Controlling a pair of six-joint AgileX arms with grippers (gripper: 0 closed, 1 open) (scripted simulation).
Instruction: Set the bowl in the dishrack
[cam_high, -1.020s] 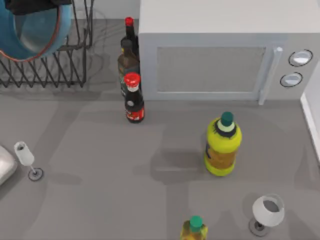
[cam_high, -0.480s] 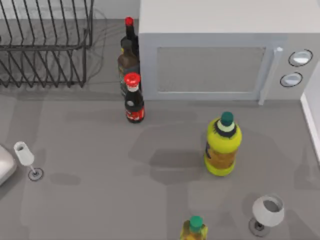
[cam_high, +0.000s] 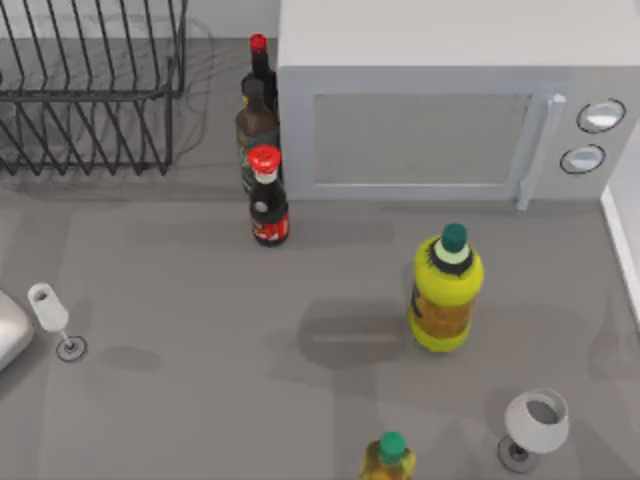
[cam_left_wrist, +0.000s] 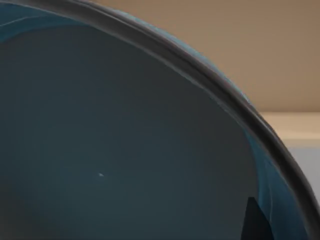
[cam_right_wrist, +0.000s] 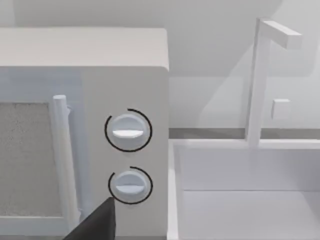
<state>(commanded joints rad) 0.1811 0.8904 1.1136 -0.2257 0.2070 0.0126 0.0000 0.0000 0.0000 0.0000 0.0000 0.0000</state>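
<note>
**Top view:** the dishrack (cam_high: 90, 93) sits at 10 o'clock on the table. The part of it in frame has bare bars and nothing slotted in. Just off its 3 o'clock side stand two dark bottles (cam_high: 257, 110), with a red-capped sauce bottle (cam_high: 268, 200) in front of them. The microwave (cam_high: 430, 120) runs from 12 to 2 o'clock. A yellow bottle (cam_high: 446, 290) is near centre and a small wine glass (cam_high: 52, 315) is at 8 o'clock. A bigger wine glass (cam_high: 535, 425) is at 5 o'clock, and a green-capped bottle (cam_high: 388, 460) at 6.

**Left wrist view:** the bowl (cam_left_wrist: 110, 150) is right up against the camera, with its dark grey-blue inside and curved rim on show. The left gripper (cam_left_wrist: 257, 225) is at that rim. One dark fingertip (cam_left_wrist: 254, 224) lies on the inner wall and its partner is hidden behind the wall. My read is that it is pinched on the rim, carrying the bowl clear of the rack.

**Right wrist view:** the right gripper (cam_right_wrist: 95, 227) is parked, facing the microwave knobs (cam_right_wrist: 128, 131) and the white sink (cam_right_wrist: 240, 200). Its grip state cannot be told.

**Risks:**
- A rim pinch on a wide bowl is weak, so a tilt or quick swing could let it rotate or drop.
- Coming down flat or off-line would land it on the bar tips rather than between them.
- A hard contact could shove the rack into the dark bottles.
- A low approach could clip the small wine glass.
</note>
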